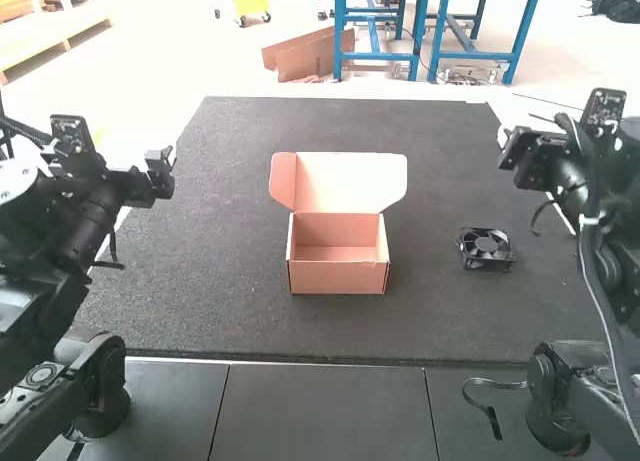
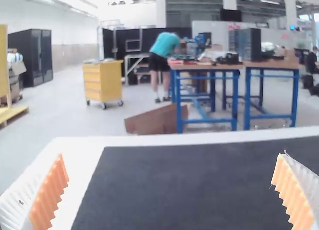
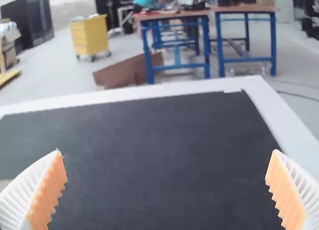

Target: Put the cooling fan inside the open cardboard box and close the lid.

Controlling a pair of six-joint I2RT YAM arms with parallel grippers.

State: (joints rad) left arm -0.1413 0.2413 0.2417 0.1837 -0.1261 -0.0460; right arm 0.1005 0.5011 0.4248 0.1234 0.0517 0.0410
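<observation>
Open and waiting: a cardboard box [image 1: 337, 249] sits at the middle of a black mat [image 1: 200, 271]. In the high view its lid [image 1: 340, 181] stands up at the back with both side tabs spread. The cooling fan [image 1: 486, 249], a small black square-framed unit, lies flat on the mat to the box's right, well apart from it and untouched. Any print on its hub is too small to read. The left gripper [image 2: 169, 160] hangs near the mat's left edge and the right gripper [image 3: 165, 152] near its right edge, each well apart from box and fan. The wrist views show each claw spread wide, its white ribbed fingers and orange pads [image 2: 47, 195] far apart and holding nothing, with the mat and the white table border [image 3: 284, 125] beyond. The box's front wall hides part of its inside floor in the high view, and the arms' lower links are cut off at the frame's edges.
</observation>
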